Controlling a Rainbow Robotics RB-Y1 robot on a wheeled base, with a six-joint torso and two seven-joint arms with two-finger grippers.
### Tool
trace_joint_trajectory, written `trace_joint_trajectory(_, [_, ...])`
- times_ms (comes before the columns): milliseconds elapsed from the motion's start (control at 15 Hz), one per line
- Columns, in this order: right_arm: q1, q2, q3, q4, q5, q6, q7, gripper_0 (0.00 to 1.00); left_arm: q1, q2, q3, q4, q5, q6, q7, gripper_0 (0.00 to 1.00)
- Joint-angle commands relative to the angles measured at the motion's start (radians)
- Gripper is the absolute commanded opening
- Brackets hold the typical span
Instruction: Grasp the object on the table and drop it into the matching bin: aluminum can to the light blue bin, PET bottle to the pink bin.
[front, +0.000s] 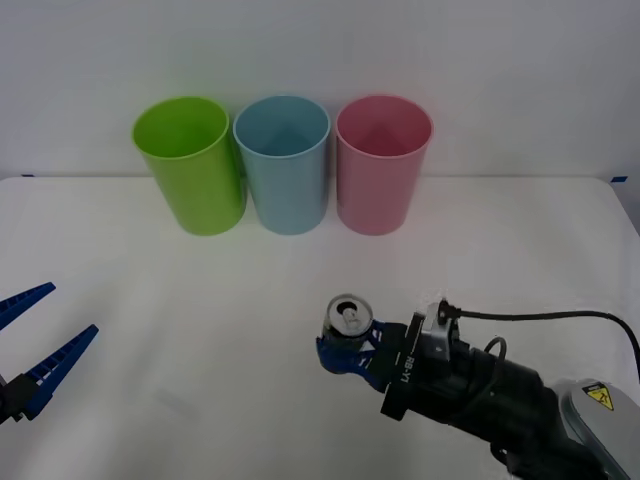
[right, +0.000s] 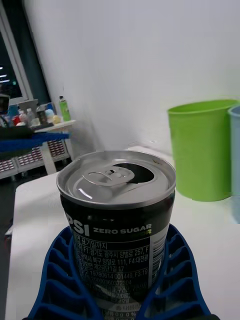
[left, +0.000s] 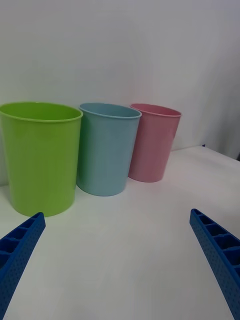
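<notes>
1 aluminum can (front: 347, 318) clamped upright in right claw (front: 345, 350)

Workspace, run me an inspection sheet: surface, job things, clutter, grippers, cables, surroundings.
Surface: white table, bare at the near left.
Job things: can upright, tab opening showing; blue bin mid-row, pink bin to its right, both upright at the back.
Clutter: green cup left of the blue bin.
Grippers: right gripper shut on the can; left gripper open at the near left edge, holding nothing.
Cables: black cable looping from the right wrist.
Surroundings: white wall behind; shelves with bottles off to the side.
</notes>
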Motion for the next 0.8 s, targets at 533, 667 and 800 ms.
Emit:
trace_joint_trajectory(533, [-0.14,0.0,-0.025,-0.133,0.006,0.235,-0.083,0.0,0.0,0.0,0.0,0.0,0.0,0.0,0.0,1.0])
trace_joint_trajectory(667, [-0.185,0.002,-0.024,-0.13,0.038,0.279,-0.126,0.0,0.0,0.0,0.0,0.0,0.0,0.0,0.0,1.0])
trace_joint_trajectory(800, [-0.237,0.012,-0.021,-0.112,0.089,0.301,-0.207,0.0,0.0,0.0,0.0,0.0,0.0,0.0,0.0,1.0])
